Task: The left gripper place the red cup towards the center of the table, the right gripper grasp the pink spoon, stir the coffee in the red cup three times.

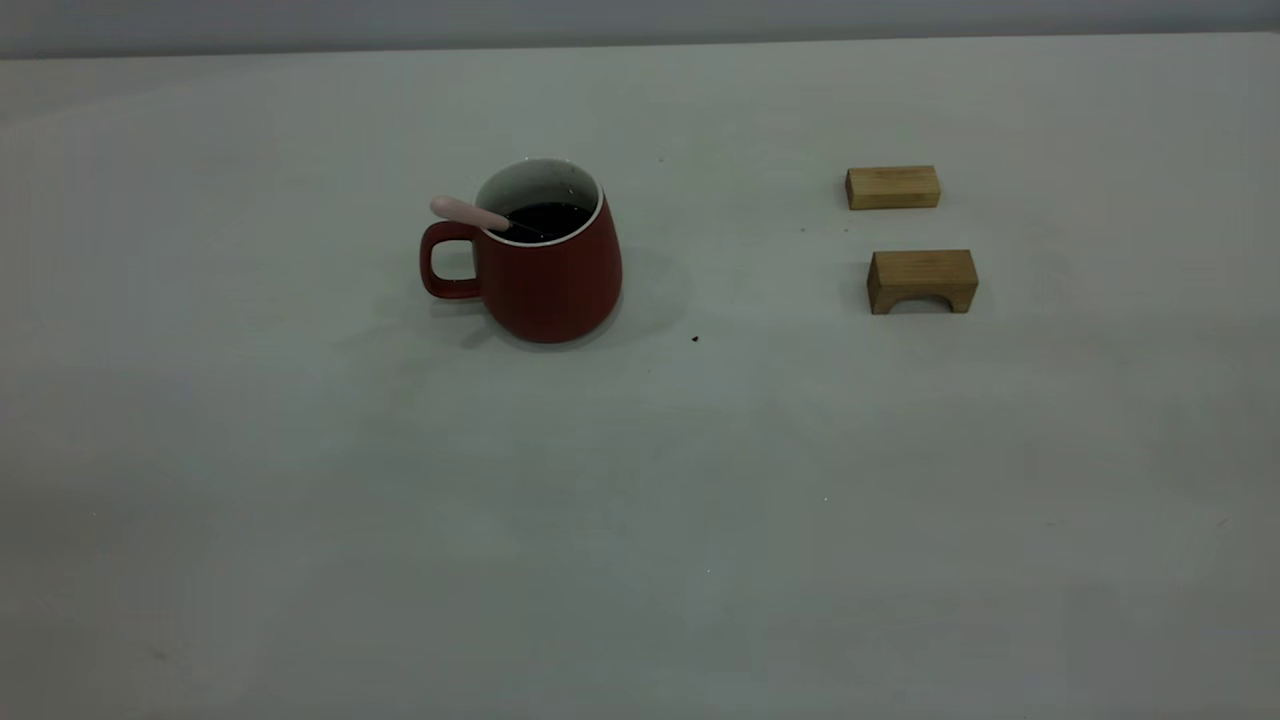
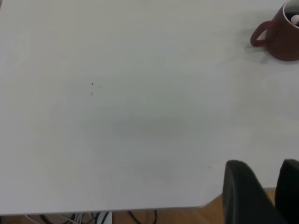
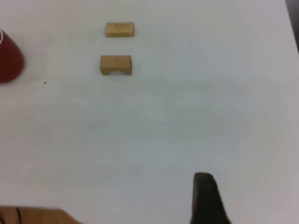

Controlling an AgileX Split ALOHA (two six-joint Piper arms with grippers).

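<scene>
The red cup (image 1: 550, 270) stands upright on the table (image 1: 640, 520), a little left of the middle, with its handle to the left. Dark coffee (image 1: 548, 218) fills it. The pink spoon (image 1: 470, 213) rests in the cup, its handle leaning out over the rim above the cup's handle. Neither arm shows in the exterior view. My left gripper (image 2: 264, 164) is open and holds nothing, high over the table's near edge, far from the red cup (image 2: 285, 35). My right gripper (image 3: 205, 198) shows only partly, also far from the red cup (image 3: 8, 58).
Two tan wooden blocks lie right of the cup: a flat one (image 1: 892, 187) behind an arched one (image 1: 922, 280). The right wrist view shows the flat block (image 3: 119, 29) and the arched block (image 3: 116, 64). A dark speck (image 1: 695, 339) lies beside the cup.
</scene>
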